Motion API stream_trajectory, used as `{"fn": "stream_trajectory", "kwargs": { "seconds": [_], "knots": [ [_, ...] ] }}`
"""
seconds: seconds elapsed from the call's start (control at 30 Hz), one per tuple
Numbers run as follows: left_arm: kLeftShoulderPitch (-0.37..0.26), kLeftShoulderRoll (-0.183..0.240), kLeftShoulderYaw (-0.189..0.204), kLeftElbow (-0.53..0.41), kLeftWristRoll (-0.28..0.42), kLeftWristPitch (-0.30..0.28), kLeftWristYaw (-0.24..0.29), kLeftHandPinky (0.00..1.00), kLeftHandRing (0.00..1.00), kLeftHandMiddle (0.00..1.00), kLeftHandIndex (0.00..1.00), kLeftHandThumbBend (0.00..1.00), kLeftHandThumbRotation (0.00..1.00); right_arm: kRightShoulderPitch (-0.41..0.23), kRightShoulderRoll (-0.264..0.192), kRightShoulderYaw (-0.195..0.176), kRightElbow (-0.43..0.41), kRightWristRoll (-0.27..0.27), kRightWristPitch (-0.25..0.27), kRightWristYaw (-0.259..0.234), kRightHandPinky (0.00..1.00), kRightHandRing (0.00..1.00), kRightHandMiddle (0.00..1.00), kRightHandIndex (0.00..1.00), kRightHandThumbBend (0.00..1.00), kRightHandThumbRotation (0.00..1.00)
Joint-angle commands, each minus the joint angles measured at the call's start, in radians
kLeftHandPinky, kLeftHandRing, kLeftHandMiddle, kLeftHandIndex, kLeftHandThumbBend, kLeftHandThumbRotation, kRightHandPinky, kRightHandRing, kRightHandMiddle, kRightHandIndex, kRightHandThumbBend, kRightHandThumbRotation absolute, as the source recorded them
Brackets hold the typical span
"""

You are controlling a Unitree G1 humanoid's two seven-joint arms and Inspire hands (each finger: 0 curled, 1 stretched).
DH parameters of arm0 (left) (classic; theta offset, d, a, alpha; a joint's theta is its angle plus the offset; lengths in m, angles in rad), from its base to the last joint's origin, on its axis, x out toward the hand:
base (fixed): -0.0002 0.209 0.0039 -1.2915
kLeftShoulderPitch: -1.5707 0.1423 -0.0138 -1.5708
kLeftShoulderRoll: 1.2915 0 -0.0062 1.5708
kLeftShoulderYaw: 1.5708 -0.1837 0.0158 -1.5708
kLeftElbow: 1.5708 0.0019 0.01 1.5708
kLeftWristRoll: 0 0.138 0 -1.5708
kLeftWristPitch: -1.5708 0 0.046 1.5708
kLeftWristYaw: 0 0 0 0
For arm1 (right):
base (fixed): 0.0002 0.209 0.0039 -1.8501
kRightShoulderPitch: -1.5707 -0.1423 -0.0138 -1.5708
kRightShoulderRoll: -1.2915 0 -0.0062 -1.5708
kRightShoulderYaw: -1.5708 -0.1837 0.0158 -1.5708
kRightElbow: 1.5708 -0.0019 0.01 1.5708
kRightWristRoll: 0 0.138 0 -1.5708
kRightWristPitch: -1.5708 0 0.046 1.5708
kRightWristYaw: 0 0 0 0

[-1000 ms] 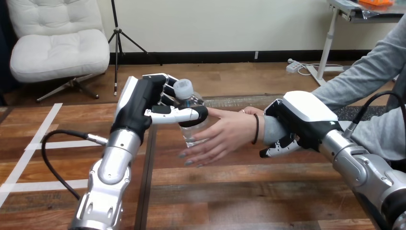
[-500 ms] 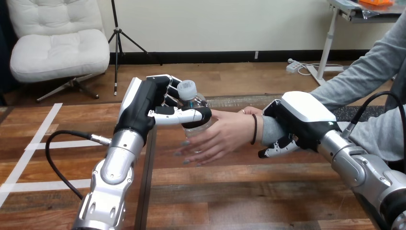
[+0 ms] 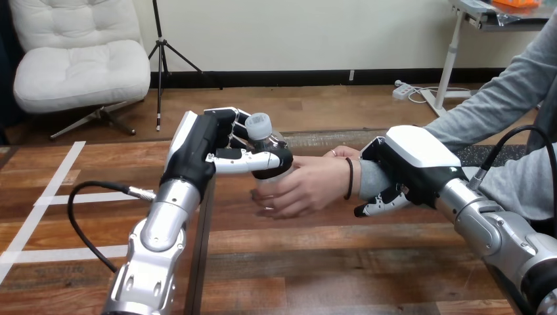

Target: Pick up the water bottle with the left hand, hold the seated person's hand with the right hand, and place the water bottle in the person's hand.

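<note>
- The wooden table (image 3: 341, 262) spreads out under both my arms, which reach in over it from the near edge.
- My right robot hand (image 3: 412, 161) is at the right, clasped on the person's wrist. Its white back lies over the end of the grey sleeve and its fingers (image 3: 378, 205) curl underneath.
- My left robot hand (image 3: 197, 147) is raised above the table, left of centre, grasping the water bottle (image 3: 259, 126) with the thumb across the front and the fingers wrapped behind.
- The person's hand (image 3: 309, 187) reaches in from the right, its fingers curled round the bottle's lower part, just below my thumb.
- The water bottle stands nearly upright, clear of the table, cap on top.
</note>
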Motion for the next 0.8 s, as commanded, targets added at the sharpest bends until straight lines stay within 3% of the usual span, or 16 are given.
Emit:
{"fn": "stream_trajectory", "kwargs": {
  "seconds": [0.0,0.77],
  "knots": [
    [-0.058,-0.019,-0.013,-0.09,-0.018,0.001,-0.006,0.32,0.38,0.42,0.4,0.65,0.0,-0.123,0.024,-0.023,-0.022,0.018,-0.023,-0.013,0.18,0.22,0.28,0.27,0.75,0.0],
    [-0.042,-0.03,-0.035,-0.125,-0.016,0.02,-0.044,0.31,0.37,0.41,0.4,0.65,0.0,-0.121,0.02,-0.019,-0.023,0.011,-0.024,-0.023,0.18,0.22,0.28,0.28,0.75,0.0]
  ]
}}
